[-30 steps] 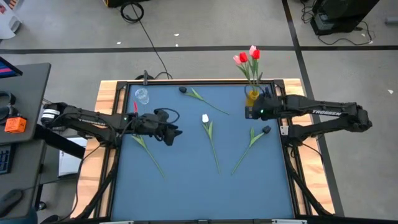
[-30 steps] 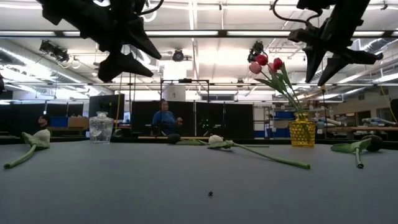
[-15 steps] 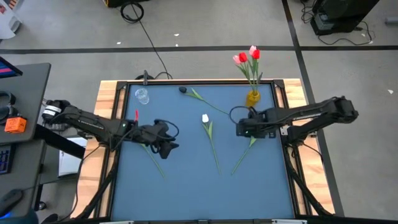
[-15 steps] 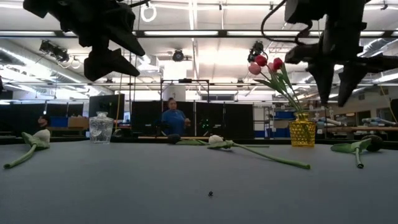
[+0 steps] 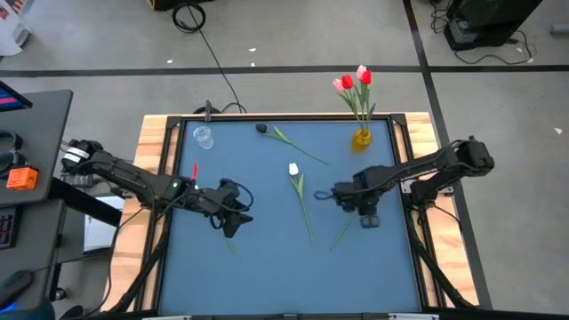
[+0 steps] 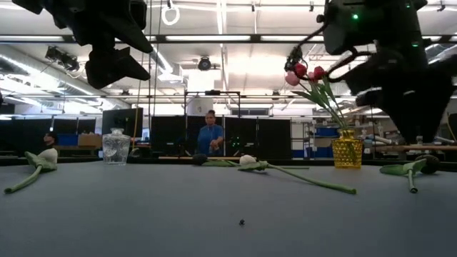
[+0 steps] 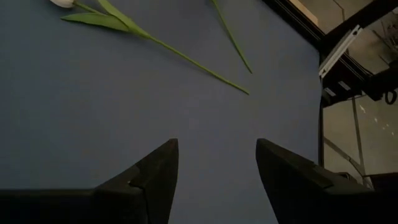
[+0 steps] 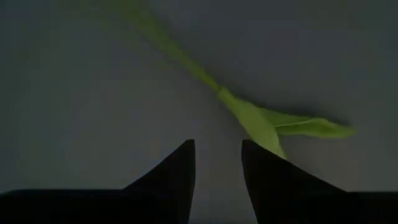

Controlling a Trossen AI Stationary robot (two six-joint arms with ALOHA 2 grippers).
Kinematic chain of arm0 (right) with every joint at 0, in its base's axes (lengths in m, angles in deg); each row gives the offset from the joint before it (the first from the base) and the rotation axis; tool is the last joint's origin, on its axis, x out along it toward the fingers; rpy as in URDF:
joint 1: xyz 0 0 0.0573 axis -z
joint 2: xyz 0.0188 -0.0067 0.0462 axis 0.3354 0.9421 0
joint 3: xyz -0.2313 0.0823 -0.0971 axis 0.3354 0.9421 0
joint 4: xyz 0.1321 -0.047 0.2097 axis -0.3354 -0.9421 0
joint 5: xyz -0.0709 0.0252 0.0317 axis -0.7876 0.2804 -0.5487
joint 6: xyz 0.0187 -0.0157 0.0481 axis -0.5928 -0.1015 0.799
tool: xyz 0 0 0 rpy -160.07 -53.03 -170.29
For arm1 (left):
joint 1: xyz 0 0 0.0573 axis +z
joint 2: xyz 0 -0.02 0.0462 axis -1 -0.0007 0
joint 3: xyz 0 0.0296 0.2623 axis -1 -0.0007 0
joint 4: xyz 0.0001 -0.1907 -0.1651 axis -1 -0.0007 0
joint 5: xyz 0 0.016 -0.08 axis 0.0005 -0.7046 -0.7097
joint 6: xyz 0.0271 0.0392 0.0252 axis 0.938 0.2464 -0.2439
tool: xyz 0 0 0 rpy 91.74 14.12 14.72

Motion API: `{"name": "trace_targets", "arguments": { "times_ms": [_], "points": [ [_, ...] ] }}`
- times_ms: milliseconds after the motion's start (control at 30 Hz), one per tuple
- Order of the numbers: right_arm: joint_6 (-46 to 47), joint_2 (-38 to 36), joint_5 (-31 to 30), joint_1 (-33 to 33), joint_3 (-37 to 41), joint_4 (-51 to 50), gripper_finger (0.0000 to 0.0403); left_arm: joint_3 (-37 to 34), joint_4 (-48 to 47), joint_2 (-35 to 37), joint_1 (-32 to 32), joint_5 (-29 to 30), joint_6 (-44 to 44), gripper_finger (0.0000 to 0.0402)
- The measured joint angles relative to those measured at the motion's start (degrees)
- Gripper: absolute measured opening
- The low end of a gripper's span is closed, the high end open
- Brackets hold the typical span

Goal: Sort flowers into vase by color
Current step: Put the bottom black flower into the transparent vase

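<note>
right end effector (image 5: 367, 216) newly over dark tulip's stem (image 5: 342, 233)

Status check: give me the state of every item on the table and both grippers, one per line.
Yellow vase: upright, holding red and pink tulips.
Clear vase: upright, empty.
White tulip: lying flat mid-table.
Dark tulip: lying flat at the far edge.
Stem under right gripper: lying flat, not gripped.
Stem under left gripper: lying flat, not gripped.
Left gripper: fingers open, empty.
Right gripper: fingers open, empty.
</note>
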State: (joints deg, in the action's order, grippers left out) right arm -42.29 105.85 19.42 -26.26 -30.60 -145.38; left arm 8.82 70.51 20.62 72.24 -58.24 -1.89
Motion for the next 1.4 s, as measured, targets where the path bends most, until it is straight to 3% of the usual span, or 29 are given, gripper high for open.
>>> {"name": "trace_targets", "arguments": {
  "times_ms": [100,233,667,867,1100,1167,1267,1400],
  "points": [
    [-12.7,0.9,-4.4,-1.0,0.2,-2.0,0.0139,0.0,-0.1,0.0,-0.2,0.0,-0.2,0.0220],
    [-21.6,1.3,-9.4,-0.9,0.9,-0.1,0.0139,0.0,-0.5,0.0,-0.2,0.5,-1.1,0.0220],
    [-30.1,5.0,-5.1,0.1,5.3,9.1,0.0139,0.0,-2.8,0.0,-0.1,2.8,-1.8,0.0220],
    [-28.8,5.7,-5.0,0.1,7.4,12.4,0.0116,0.0,-4.0,0.0,0.2,4.0,-1.8,0.0220],
    [-20.3,5.5,-2.8,0.2,7.5,12.7,0.0019,0.0,-4.1,0.0,0.3,4.0,-1.7,0.0220],
    [-17.7,5.5,-1.7,0.2,7.2,12.7,0.0013,0.0,-4.2,0.0,0.3,4.0,-1.5,0.0220],
    [-11.7,5.6,0.9,0.3,5.8,13.4,0.0021,0.0,-4.4,0.0,0.3,4.0,-1.2,0.0220],
    [-1.5,5.6,11.2,1.8,2.5,13.3,0.0012,0.0,-4.4,0.0,0.3,4.0,-0.8,0.0220]
  ]
}}
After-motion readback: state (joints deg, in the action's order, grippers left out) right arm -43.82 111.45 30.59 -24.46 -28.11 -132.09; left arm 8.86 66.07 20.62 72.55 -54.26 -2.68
